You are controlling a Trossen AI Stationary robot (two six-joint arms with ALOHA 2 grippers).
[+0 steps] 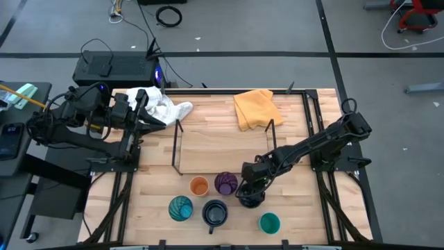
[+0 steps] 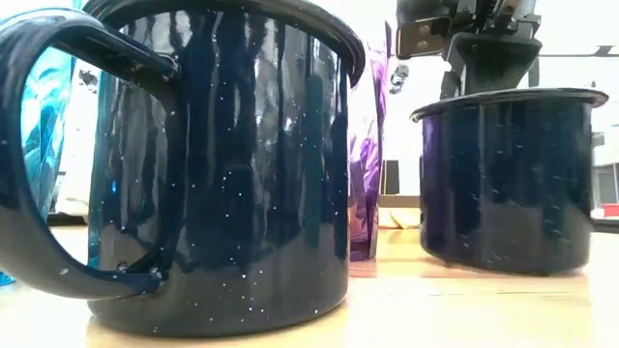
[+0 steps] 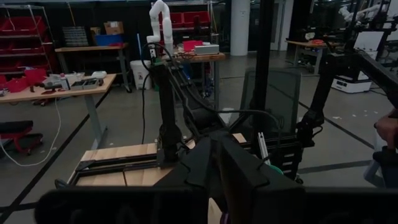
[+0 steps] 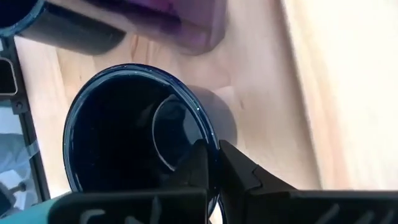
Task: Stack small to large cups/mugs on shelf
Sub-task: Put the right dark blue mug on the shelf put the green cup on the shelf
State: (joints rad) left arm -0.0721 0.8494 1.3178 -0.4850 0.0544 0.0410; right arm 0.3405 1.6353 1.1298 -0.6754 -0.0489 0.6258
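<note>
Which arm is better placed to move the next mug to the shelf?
Right. The right gripper is already shut on the rim of a navy mug, just below the shelf. The left gripper waits at the table's far left corner, away from every cup.

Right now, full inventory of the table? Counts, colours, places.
navy mugs: 2, dark navy; one at front centre, one under the right gripper
orange cup: 1, orange, in front of shelf
purple tumbler: 1, purple, right of orange cup
patterned tumbler: 1, teal, front left
teal cup: 1, teal, front right
shelf: 1, light wood, black rails, centre
cloths: 2; white back left, yellow back centre
left gripper: back left
right gripper: shut on mug rim
</note>
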